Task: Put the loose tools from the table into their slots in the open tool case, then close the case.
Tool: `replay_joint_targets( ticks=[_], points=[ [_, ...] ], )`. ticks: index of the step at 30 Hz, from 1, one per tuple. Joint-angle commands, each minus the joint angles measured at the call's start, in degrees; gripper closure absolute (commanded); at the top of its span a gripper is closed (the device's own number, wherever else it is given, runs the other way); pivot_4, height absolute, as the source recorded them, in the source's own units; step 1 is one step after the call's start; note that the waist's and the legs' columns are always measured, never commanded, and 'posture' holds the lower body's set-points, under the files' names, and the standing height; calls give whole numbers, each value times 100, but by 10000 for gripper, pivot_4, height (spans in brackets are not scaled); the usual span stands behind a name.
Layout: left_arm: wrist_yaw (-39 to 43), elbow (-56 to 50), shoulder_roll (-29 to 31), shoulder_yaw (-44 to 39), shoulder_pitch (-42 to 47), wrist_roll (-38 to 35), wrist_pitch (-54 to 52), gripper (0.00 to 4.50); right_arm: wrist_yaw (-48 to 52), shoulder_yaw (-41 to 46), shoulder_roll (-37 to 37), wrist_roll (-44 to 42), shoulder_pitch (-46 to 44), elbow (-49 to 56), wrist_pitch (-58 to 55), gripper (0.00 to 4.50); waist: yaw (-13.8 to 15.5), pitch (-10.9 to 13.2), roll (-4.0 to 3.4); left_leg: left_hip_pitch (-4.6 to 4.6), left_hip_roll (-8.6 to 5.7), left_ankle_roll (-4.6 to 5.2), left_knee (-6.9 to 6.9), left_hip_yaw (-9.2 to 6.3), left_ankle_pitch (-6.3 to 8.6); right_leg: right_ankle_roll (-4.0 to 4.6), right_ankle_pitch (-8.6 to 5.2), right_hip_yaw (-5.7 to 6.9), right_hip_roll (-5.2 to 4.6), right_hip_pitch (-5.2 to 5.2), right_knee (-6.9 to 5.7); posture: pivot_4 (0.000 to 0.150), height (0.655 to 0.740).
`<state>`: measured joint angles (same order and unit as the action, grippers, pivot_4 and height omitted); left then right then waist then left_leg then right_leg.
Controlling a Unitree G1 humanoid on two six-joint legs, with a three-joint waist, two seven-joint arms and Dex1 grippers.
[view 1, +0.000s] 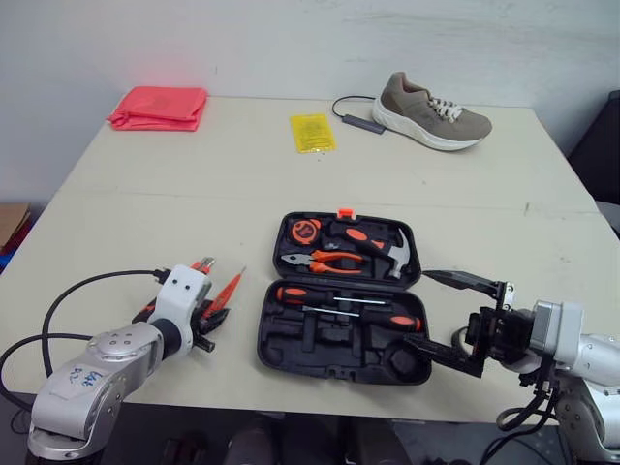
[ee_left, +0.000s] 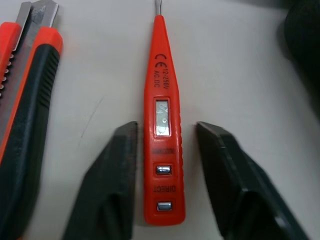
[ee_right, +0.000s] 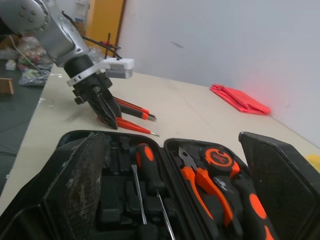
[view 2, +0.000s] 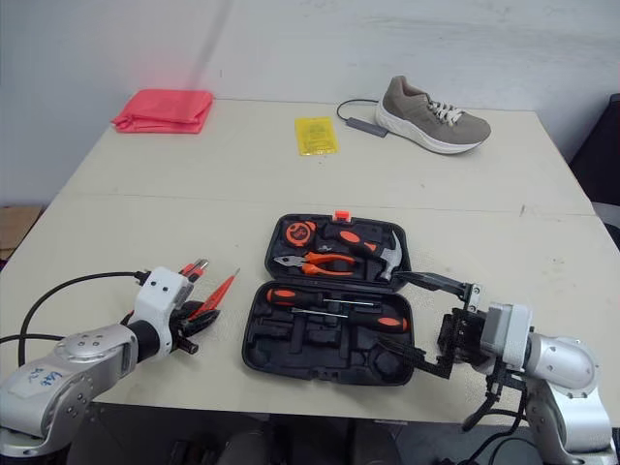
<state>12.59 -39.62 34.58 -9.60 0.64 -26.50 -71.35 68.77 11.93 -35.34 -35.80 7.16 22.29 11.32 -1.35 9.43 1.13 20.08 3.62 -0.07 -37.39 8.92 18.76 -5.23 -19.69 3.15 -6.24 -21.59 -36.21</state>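
Open case (view 1: 291,341) at 6 o'clock on the worktop (view 1: 194,203), close to the near edge, both halves lying flat. The 12 o'clock half holds a tape (view 1: 306,231), pliers (view 1: 325,260) and a hammer (view 1: 373,242). The 6 o'clock half holds two screwdrivers (view 1: 334,294) along its far side, and the slots nearer the edge are bare. Two loose items lie at 9 o'clock of the case, well apart from it: a red tester (ee_left: 162,75) and, just beside it, a red-and-black knife (ee_left: 30,100). They are roughly parallel, tips pointing toward 1 o'clock. The left tool (ee_left: 165,131) is low over the tester with its fingers (ee_left: 115,175) apart, one on each side of the body near its button end. One finger is just beside the body and the other stands off with a clear gap; the tester lies flat on the worktop, not clamped. The right tool (view 1: 411,310) is at 3 o'clock of the case, over its right rim, pointing toward 9 o'clock, with fingers wide apart and nothing between them. At the far side of the worktop are a red cloth (view 1: 158,107) at 11 o'clock, a yellow packet (view 1: 313,133) at 12 o'clock and a shoe (view 1: 431,111) at 1 o'clock. A cable (view 1: 360,121) lies between packet and shoe.
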Motion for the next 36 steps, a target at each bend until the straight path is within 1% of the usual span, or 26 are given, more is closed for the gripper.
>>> replay_joint_targets(
  ticks=[1, 4, 9, 15, 17, 19, 21, 22, 23, 25, 27, 30, 32, 34, 36],
  points=[
    [100, 150, -24, 222, -109, 20, -95, 41915, 35, 23, 20, -147, 17, 198, 73, 0, 11, 0, 0, 0, 0, 0, -1, -1, 0, 0, 0, 1, 0, 1, 0, 1500, 7400],
    [159, 200, 21, 263, -111, 55, 33, 41906, 56, -11, 25, -143, 20, 208, 90, 0, 18, 0, -1, 0, -1, 1, 0, -1, 0, 0, 0, 1, -2, 1, 1, 1500, 7400],
    [382, 382, 108, 190, -64, 166, 582, 41906, 102, -11, 16, -81, 17, 141, 132, 0, 96, -4, -8, -1, -1, 1, -1, -2, 0, 0, 0, 1, -3, 1, 1, 1500, 7400],
    [1041, 578, 313, 50, 69, 135, 1530, 41906, 157, 64, 28, 31, 55, -118, 298, 0, 126, -2, -8, 5, -1, 1, 1, -8, 0, 3, -1, 9, -5, 0, 8, 1500, 7400],
    [1448, 626, 529, 35, 188, 140, 1973, 41906, 190, 106, 17, 30, 98, -188, 366, 0, 125, -1, -6, 7, -1, 1, 5, -9, 0, 3, -1, 11, -5, 0, 14, 1500, 7400],
    [2034, 791, 868, 20, 278, 247, 2680, 41906, 200, 176, -35, 40, 152, -245, 409, 0, 123, 1, -8, 10, 0, 1, 7, -12, 0, 4, -1, 18, -5, -1, 17, 1500, 7400],
    [2883, 1111, 1251, -17, 396, 253, 3512, 41906, 249, 286, -134, 49, 212, -334, 421, 0, 121, 2, -10, 9, 0, 0, 12, -13, 0, 7, -3, 20, -5, -1, 20, 1500, 7400],
    [3339, 1274, 1390, -45, 490, 145, 3841, 41906, 283, 323, -194, 64, 232, -390, 419, 0, 121, 3, -11, 10, 0, -1, 12, -13, 0, 9, -4, 23, -5, -2, 20, 1500, 7400],
    [3960, 1396, 1617, -40, 639, -52, 4074, 41906, 329, 367, -253, 60, 254, -450, 427, 0, 121, 4, -14, 10, 0, -1, 13, -13, 0, 11, -5, 24, -5, -2, 21, 1500, 7400],
    [4677, 1582, 1881, -4, 844, -262, 4331, 41906, 361, 409, -313, 47, 267, -507, 432, 0, 116, 5, -14, 15, 0, -1, 12, -13, 1, 12, -6, 29, -5, -2, 24, 1500, 7400],
    [5145, 1740, 2036, 243, 1203, -318, 4410, 41906, 328, 446, -337, 19, 285, -495, 408, 0, 114, 7, -17, 14, 0, 0, 12, -13, 1, 12, -6, 30, -5, -2, 25, 1500, 7400],
    [5732, 1943, 2152, 765, 1793, -195, 4537, 41906, 261, 501, -367, 25, 350, -442, 351, 0, 122, 11, -23, 14, 0, 0, 10, -13, 1, 11, -5, 33, 0, -1, 22, 1500, 7400],
    [5803, 2080, 2125, 1197, 2163, 112, 4510, 41906, 214, 524, -363, 36, 444, -369, 313, 0, 133, 12, -24, 15, -1, 0, 7, -13, 1, 7, -3, 33, 5, -1, 21, 1500, 7400],
    [5705, 2103, 1934, 1628, 2563, 280, 4242, 41906, 129, 554, -344, 55, 591, -240, 261, 0, 148, 12, -23, 19, -1, 1, 2, -13, 1, 3, -1, 31, 19, -1, 23, 1500, 7400],
    [5621, 2048, 1773, 1949, 2848, 401, 4006, 41906, 40, 592, -337, 52, 714, -122, 201, 0, 140, 13, -22, 23, 3, 2, -9, -15, 1, -2, 2, 25, 56, -1, 23, 1500, 7400]
  ],
)
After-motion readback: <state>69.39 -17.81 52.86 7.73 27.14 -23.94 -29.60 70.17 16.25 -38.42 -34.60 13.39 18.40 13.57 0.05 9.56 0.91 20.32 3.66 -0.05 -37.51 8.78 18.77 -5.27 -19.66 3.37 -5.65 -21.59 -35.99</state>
